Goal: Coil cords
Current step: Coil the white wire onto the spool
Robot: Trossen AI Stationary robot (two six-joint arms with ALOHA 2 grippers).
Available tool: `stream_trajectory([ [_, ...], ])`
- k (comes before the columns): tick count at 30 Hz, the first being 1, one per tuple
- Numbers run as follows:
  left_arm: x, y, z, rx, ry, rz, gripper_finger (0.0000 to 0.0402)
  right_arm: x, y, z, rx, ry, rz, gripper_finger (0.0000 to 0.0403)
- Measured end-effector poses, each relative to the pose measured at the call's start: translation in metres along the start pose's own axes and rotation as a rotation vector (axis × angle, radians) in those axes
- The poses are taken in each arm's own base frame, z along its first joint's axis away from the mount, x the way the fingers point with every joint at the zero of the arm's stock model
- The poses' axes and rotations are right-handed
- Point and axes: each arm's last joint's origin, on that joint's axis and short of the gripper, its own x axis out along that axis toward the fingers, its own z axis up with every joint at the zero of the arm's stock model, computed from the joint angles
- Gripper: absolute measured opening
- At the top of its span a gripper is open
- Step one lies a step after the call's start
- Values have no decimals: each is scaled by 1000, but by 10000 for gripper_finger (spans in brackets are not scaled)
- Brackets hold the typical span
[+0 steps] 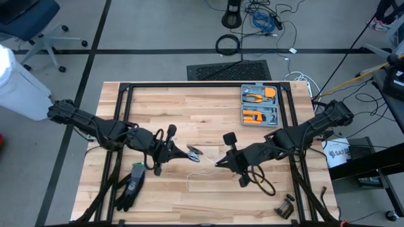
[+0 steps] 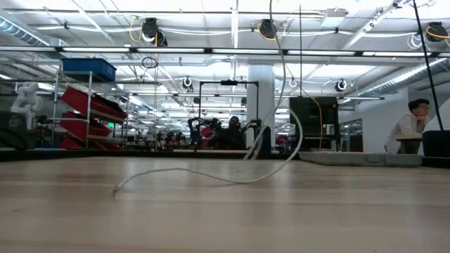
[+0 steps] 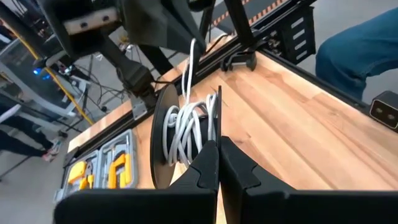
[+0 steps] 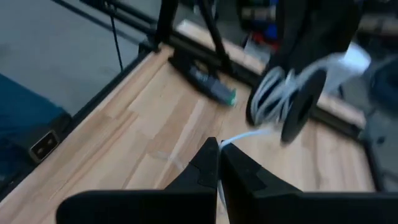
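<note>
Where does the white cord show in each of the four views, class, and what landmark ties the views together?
High view: the white cord runs from the spool in the left gripper to the right gripper, its loose end on the table.
Low view: it loops down onto the wood.
Left wrist view: wound on the spool.
Right wrist view: leads from spool to fingertips.
Shared landmark: the cord.

Both arms are reaching inward from the table's sides, meeting near its centre. The left gripper (image 1: 182,151) is clamping its fingers (image 3: 205,165) together. The right gripper (image 1: 219,162) is pinching likewise, fingers (image 4: 208,163) closed.
</note>
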Motion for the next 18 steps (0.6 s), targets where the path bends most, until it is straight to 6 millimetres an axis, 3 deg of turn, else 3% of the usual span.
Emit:
stream_trajectory([
  [18, 28, 8, -4, 0, -126, -149, 1, 4, -32, 12, -210, -192, -29, 0],
])
